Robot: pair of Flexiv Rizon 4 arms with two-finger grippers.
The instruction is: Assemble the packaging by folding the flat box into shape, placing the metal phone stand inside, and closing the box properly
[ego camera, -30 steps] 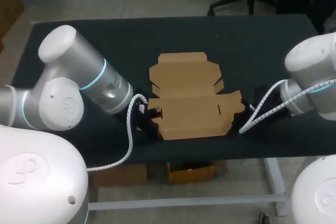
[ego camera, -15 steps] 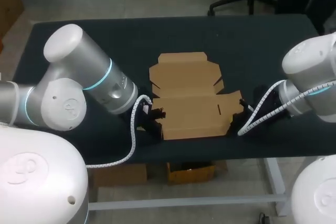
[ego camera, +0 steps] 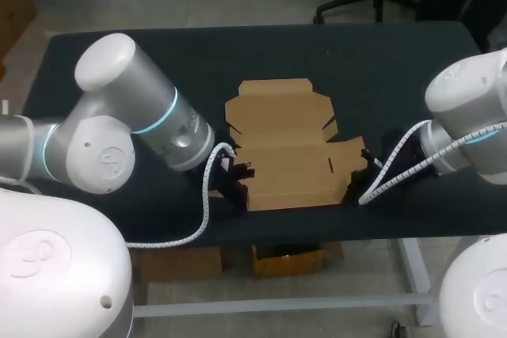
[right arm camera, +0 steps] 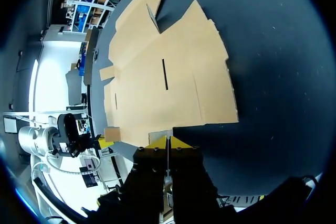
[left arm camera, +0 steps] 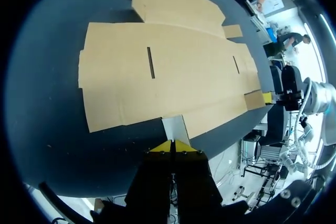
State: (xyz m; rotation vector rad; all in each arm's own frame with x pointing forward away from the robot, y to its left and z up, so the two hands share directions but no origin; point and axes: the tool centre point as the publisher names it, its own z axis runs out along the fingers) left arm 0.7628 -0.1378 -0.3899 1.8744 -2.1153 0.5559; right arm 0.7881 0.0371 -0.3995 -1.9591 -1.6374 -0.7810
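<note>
The flat brown cardboard box [ego camera: 289,144] lies unfolded in the middle of the dark table, lid panel at the far side. My left gripper [ego camera: 235,176] is shut, low at the box's left end. In the left wrist view its yellow tips [left arm camera: 173,146] meet at the edge of a small pale side flap [left arm camera: 175,128], which is not between them. My right gripper [ego camera: 372,165] is shut at the box's right end, its tips [right arm camera: 167,141] against the small flap [right arm camera: 160,131] there. No phone stand is in view.
The dark table top [ego camera: 119,61] is bare around the box. The table's front edge [ego camera: 317,237] runs just below both grippers. White coiled cables [ego camera: 204,195] hang from each wrist near the box's ends.
My left arm has swung right, bringing its gripper in against the box's left flap. The box's left end has shifted slightly right. The right arm has barely moved.
</note>
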